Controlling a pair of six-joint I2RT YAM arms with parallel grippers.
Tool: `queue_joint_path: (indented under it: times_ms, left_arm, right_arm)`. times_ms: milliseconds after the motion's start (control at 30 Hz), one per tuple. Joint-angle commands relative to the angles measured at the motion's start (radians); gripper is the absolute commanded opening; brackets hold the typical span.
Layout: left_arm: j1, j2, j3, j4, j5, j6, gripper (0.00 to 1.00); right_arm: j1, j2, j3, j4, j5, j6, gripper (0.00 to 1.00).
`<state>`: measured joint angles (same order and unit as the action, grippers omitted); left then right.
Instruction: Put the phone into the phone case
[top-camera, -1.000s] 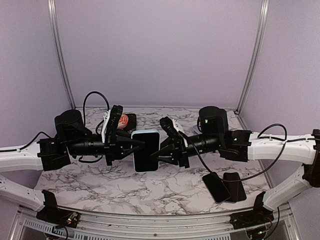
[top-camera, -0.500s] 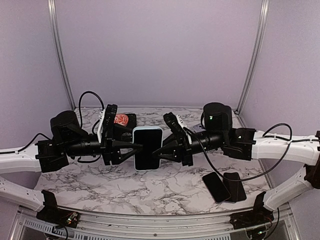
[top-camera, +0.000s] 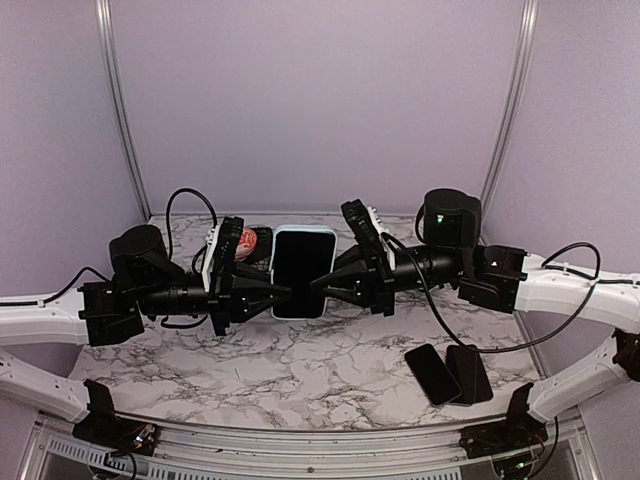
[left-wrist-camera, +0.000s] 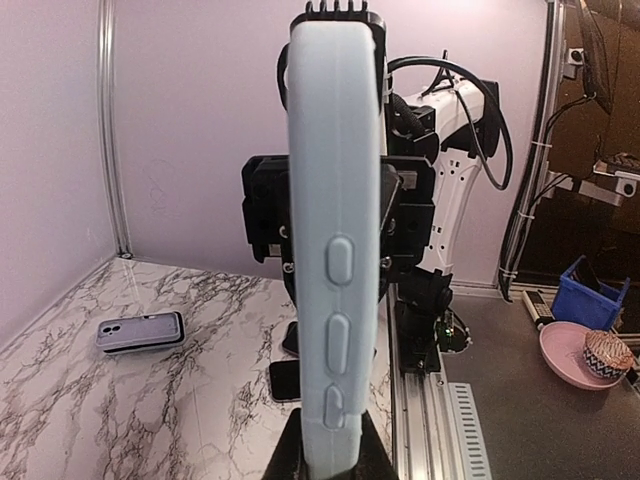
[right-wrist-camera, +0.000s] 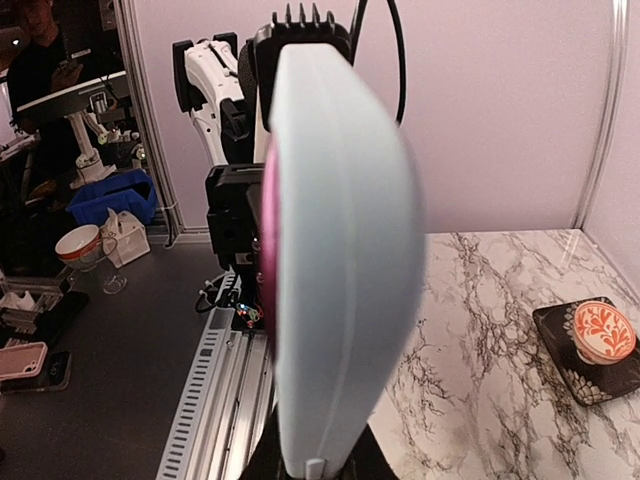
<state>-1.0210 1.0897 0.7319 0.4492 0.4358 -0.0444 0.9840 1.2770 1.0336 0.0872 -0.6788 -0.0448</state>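
Above the marbled white tabletop (top-camera: 300, 370), the left gripper (top-camera: 283, 293) and right gripper (top-camera: 325, 287) are both pinching the pale-blue silicone phone case (top-camera: 303, 272), seemingly with the black phone inside.

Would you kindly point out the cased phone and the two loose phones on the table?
cased phone (top-camera: 302, 272), top external view, middle of its dark screen.
two loose phones (top-camera: 433, 373), top external view, face of the left one.

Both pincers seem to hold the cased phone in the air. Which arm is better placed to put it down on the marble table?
Probably either. The left pincer and right pincer both grip opposite edges of the light-blue cased phone, above bare marble table. Slight preference: left, away from two dark phones.
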Motion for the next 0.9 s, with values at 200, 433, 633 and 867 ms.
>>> queue_joint_path:
  times_ms: [200, 433, 633, 867]
  left_arm:
    - [0.002, -0.043, 0.034, 0.034, -0.053, -0.039, 0.0]
    - [0.002, -0.058, 0.029, 0.073, -0.042, -0.059, 0.0]
    - [0.002, -0.065, 0.021, 0.083, -0.041, -0.064, 0.0]
    - [0.002, -0.083, 0.016, 0.084, -0.055, -0.064, 0.0]
  right_arm:
    - [0.007, -0.002, -0.023, 0.048, 0.048, -0.025, 0.74]
    - [0.006, 0.027, -0.09, 0.115, 0.027, 0.004, 0.66]
    - [0.007, 0.061, -0.084, 0.125, 0.005, 0.0, 0.32]
    - [-0.002, 0.064, -0.079, 0.12, 0.004, 0.008, 0.0]
